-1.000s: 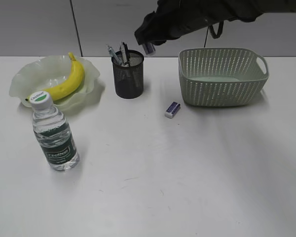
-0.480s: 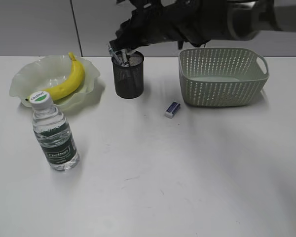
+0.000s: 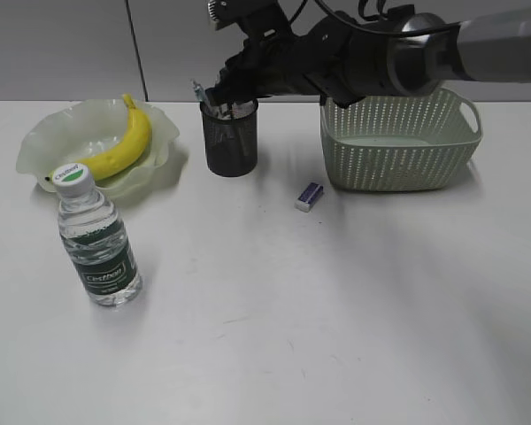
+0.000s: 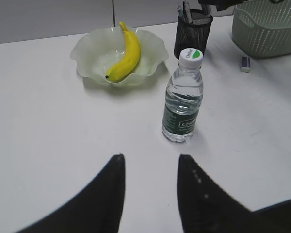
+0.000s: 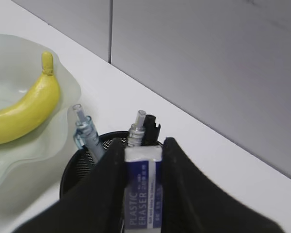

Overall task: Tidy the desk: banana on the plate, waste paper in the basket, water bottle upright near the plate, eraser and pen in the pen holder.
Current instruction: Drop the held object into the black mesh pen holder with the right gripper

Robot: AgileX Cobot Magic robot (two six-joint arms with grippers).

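Plate (image 3: 35, 150): far left on the desk (image 3: 336, 336), the banana (image 3: 124, 142) already lying in it.
Water bottle (image 3: 96, 239): upright, just in front of the plate.
Left gripper (image 4: 149, 194): jaws parted, holding nothing, hovering high over bare desk short of the bottle.
Pen holder (image 3: 230, 137): centre back, pens (image 5: 85, 136) standing inside.
Right gripper (image 5: 143, 179): directly above the holder's mouth, jaws closed on a blue-and-white eraser (image 5: 143, 187) held on end.
Second eraser (image 3: 309, 196): loose on the desk between holder and basket (image 3: 398, 142).
Waste paper: not visible in any view.
Step in hand: dropping the held eraser into the holder.
Next move: likely part the jaws, keeping the eraser clear of the pens.
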